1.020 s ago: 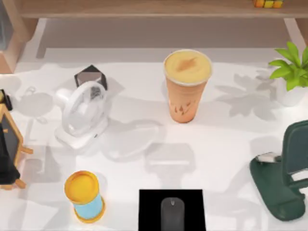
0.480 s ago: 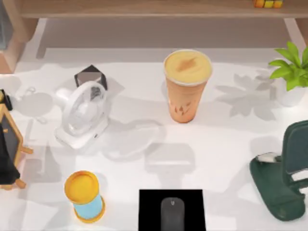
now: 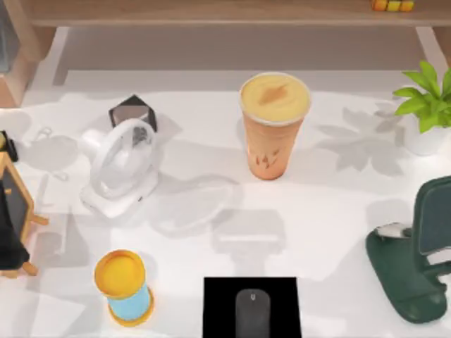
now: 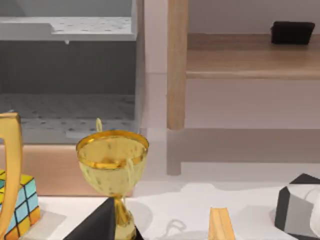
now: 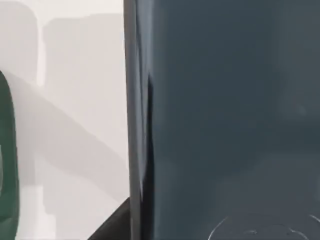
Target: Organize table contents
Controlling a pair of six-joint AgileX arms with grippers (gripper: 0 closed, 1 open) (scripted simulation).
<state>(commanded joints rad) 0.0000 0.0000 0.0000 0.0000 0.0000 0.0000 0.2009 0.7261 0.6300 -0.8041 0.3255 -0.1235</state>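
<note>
The tall orange drink cup (image 3: 273,127) with a yellowish top stands upright at the middle back of the white table (image 3: 331,211). A small dark grey mouse (image 3: 252,310) lies on a black mat (image 3: 218,303) at the front edge. At the right, the grey-blue slab (image 3: 431,215) leans on a dark green stand (image 3: 402,274). The right wrist view looks at the slab (image 5: 225,120) from very close, with the green stand's edge (image 5: 6,165) beside it.
A white desk fan (image 3: 120,165) and a dark cube (image 3: 132,111) sit at the back left. A yellow-lidded blue jar (image 3: 124,287) stands front left and a small easel (image 3: 15,218) at the left edge. A plant (image 3: 426,105) is back right. The left wrist view faces a gold trophy (image 4: 112,165) and the wooden shelf (image 4: 177,65).
</note>
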